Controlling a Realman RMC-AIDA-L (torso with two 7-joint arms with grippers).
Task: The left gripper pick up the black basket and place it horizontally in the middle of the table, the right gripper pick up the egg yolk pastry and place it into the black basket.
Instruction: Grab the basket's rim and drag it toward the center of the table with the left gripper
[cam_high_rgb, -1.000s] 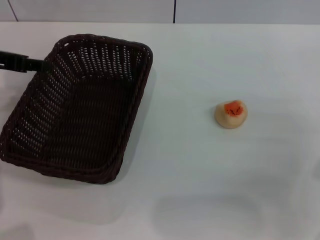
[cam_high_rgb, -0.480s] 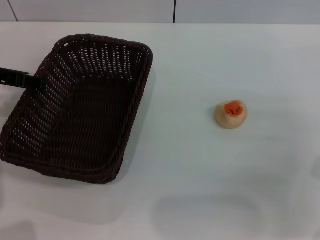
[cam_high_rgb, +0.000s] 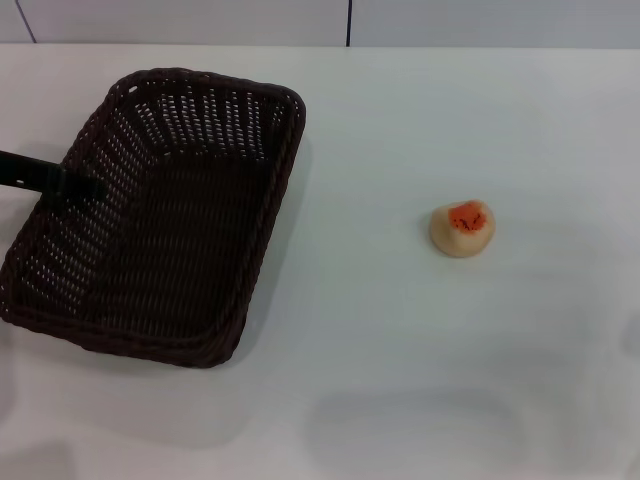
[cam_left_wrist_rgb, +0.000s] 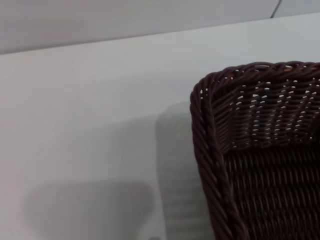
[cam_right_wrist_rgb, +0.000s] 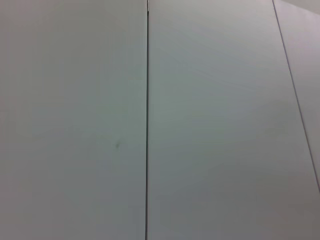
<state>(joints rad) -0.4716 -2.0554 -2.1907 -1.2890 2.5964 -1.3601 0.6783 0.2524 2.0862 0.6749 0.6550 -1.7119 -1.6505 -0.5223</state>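
Note:
The black basket (cam_high_rgb: 170, 220) stands on the left part of the white table (cam_high_rgb: 400, 350), its long side running slantwise from far to near. My left gripper (cam_high_rgb: 80, 186) reaches in from the left edge of the head view as a black bar whose tip is at the basket's left rim. The left wrist view shows one rolled corner of the basket (cam_left_wrist_rgb: 260, 150) close up, with none of my fingers in it. The egg yolk pastry (cam_high_rgb: 462, 228) sits alone on the table to the right, orange patch up. My right gripper is out of view.
A wall with a dark vertical seam (cam_high_rgb: 349, 22) runs behind the table's far edge. The right wrist view shows only grey wall panels with a seam (cam_right_wrist_rgb: 147, 120). A faint shadow lies on the table near the front (cam_high_rgb: 420, 420).
My left gripper has moved down at the basket's left rim. The basket and the pastry have not moved.

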